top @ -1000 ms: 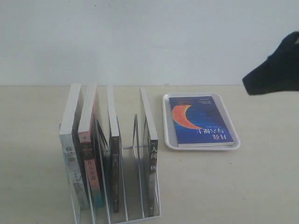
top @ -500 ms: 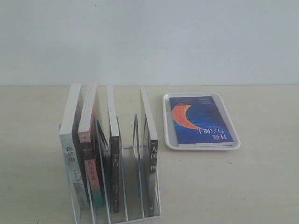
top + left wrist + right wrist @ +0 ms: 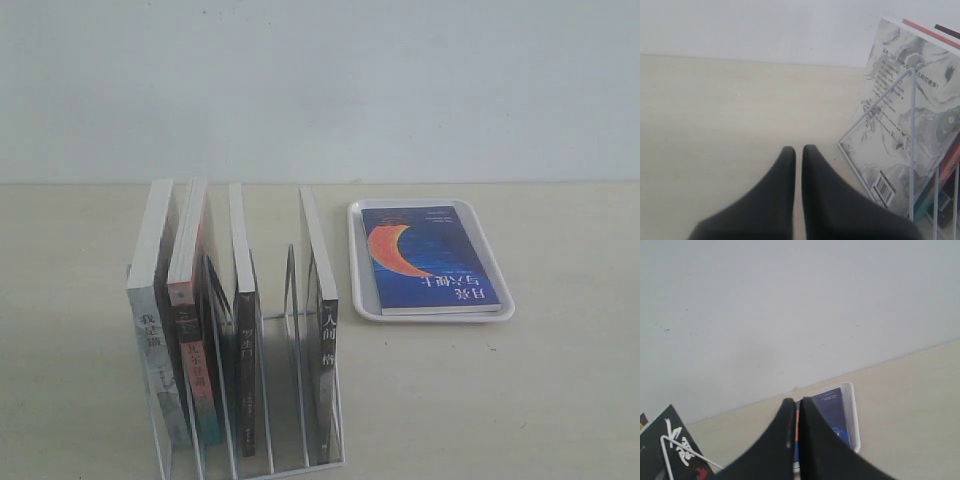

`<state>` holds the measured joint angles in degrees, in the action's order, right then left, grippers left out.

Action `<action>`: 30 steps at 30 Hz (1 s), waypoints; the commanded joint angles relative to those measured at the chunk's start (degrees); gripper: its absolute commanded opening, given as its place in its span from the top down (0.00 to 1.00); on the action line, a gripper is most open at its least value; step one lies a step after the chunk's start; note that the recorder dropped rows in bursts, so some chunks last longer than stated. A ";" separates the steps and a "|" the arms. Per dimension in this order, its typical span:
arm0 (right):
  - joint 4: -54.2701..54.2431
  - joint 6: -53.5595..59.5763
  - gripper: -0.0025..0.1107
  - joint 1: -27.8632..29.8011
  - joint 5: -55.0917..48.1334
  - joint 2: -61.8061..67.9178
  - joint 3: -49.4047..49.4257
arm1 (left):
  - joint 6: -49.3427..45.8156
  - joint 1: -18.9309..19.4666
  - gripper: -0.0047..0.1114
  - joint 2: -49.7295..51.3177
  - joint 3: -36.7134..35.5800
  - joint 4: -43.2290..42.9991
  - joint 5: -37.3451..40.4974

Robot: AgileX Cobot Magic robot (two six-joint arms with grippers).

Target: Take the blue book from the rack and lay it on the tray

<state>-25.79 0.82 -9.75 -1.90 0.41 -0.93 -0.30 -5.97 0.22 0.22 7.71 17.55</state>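
On the tray (image 3: 430, 317), at 2 o'clock from the rack (image 3: 291, 300): the blue book (image 3: 430, 257), flat, moon cover up. Looks done, honestly, nothing left except maybe backing off. Both pinched narrow and holding nothing, the left tool (image 3: 798, 152) and right tool (image 3: 796, 405), well clear of it.

Your left gripper (image 3: 798, 148) hung above the table (image 3: 715, 125) with its fingers pressed together and nothing between them. Beside the fingertips stood the rack (image 3: 912, 150), its wire crossing a marbled grey-white book (image 3: 900, 100), barcode corner nearest you.
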 commanded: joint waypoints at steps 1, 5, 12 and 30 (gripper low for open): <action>0.88 6.42 0.97 0.62 1.90 -0.41 0.93 | -0.23 0.06 0.92 -0.22 -0.22 -0.18 -0.05; 0.88 8.69 0.97 0.62 -0.01 -0.41 0.93 | -0.23 0.06 0.92 -0.22 -0.22 -0.18 -0.05; 20.17 -2.65 0.97 0.62 -14.94 -0.41 0.93 | -0.23 0.06 0.92 -0.22 -0.22 -0.18 -0.05; 23.56 -8.50 0.97 0.62 -17.43 -0.41 0.93 | -0.23 0.06 0.92 -0.22 -0.22 -0.18 -0.05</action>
<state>-2.76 -7.71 -9.36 -19.32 0.28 0.00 -0.30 -5.97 0.22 0.22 7.71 17.55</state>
